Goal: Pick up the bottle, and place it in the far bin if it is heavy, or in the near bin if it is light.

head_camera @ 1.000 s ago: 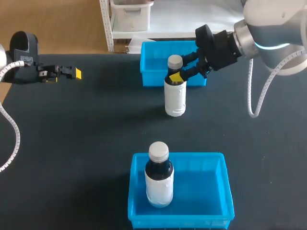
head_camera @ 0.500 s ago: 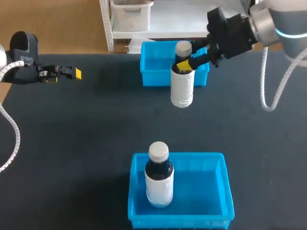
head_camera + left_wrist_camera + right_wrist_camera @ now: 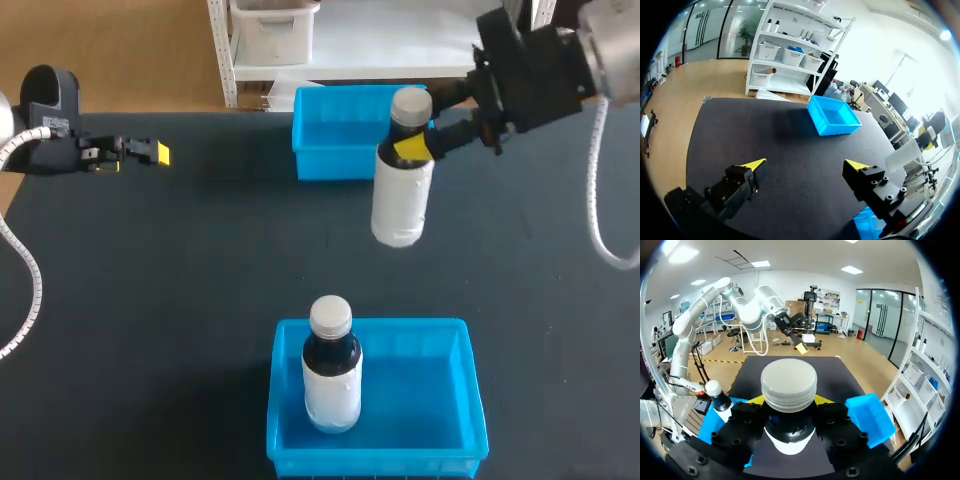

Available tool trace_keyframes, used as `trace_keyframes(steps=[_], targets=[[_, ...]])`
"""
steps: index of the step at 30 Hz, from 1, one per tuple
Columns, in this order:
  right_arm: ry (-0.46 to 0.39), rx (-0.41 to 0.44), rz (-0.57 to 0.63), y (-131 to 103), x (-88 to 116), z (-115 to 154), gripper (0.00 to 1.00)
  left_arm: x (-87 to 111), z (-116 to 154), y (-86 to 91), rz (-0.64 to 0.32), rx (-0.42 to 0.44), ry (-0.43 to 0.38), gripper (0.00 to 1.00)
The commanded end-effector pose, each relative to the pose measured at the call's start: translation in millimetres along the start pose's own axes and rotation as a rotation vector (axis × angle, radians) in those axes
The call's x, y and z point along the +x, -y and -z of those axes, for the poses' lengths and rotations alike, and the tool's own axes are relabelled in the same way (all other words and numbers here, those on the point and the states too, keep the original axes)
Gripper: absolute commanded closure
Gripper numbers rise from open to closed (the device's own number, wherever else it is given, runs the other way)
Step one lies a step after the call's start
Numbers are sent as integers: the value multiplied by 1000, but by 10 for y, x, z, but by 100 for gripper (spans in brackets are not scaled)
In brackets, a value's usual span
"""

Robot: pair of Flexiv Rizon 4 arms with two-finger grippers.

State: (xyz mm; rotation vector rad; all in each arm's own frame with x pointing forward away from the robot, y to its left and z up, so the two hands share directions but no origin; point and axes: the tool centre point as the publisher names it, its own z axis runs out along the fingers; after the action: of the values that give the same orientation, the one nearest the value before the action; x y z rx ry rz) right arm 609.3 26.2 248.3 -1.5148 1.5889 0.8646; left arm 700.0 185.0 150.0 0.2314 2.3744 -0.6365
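Note:
A white-labelled bottle [image 3: 402, 195] with dark liquid and a grey cap hangs in the air just off the far blue bin's [image 3: 332, 164] front right corner. My right gripper [image 3: 421, 128] is shut on its neck, one yellow tip showing on the near side. In the right wrist view the cap of the bottle [image 3: 789, 383] fills the space between the fingers of the right gripper [image 3: 790, 405]. My left gripper [image 3: 140, 152] rests open and empty at the far left of the table, as the left wrist view [image 3: 805, 166] also shows.
The near blue bin [image 3: 400, 326] holds a second, similar bottle [image 3: 332, 378] standing upright. In the right wrist view this near bin [image 3: 710, 426] lies to one side below the gripper and the far bin [image 3: 871, 416] to the other. Dark table surface lies between the bins.
The right arm has lifted the bottle off the table and carried it up and to the right. The left arm and the bottle in the near bin have not moved.

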Motion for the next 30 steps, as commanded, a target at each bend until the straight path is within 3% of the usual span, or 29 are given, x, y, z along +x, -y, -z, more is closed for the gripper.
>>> trace_keyframes(steps=[1,12,17,30], targets=[[-9,132,2,-689,-46,175,100,0,0,0,0,0,0,0],[-17,109,7,-1411,-76,133,100,0,0,0,0,0,0,0],[-29,101,-7,-1670,2,98,100,0,0,0,0,0,0,0],[-36,83,-76,-1857,344,-12,100,0,0,0,0,0,0,0]])
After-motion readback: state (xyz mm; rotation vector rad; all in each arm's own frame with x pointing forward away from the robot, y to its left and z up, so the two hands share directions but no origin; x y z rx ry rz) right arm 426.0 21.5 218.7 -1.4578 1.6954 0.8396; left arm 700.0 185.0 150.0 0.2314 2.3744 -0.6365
